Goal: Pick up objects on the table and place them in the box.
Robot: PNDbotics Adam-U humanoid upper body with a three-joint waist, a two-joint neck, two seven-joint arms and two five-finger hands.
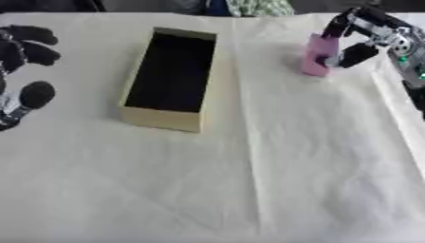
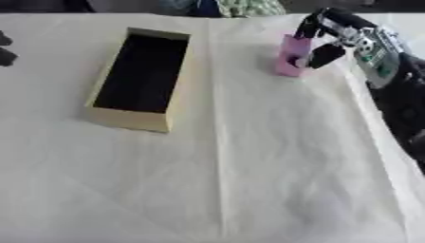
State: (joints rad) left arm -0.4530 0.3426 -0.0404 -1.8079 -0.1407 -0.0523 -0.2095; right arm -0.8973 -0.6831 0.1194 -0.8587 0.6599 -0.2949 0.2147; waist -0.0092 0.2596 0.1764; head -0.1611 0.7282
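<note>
A pink upright block-shaped object (image 1: 318, 58) stands on the white cloth at the far right. My right hand (image 1: 358, 40) reaches in from the right, its fingers and thumb curled round the pink object. An open tan cardboard box (image 1: 164, 116) with a dark inside lies left of the middle, and I see nothing in it. My left hand (image 1: 23, 52) is held open above the table at the left edge, fingers spread, away from the box.
A white cloth (image 1: 249, 180) with creases covers the whole table. The table's right edge (image 2: 378, 137) runs close under my right arm. A person's patterned clothing (image 1: 257, 6) shows at the far edge.
</note>
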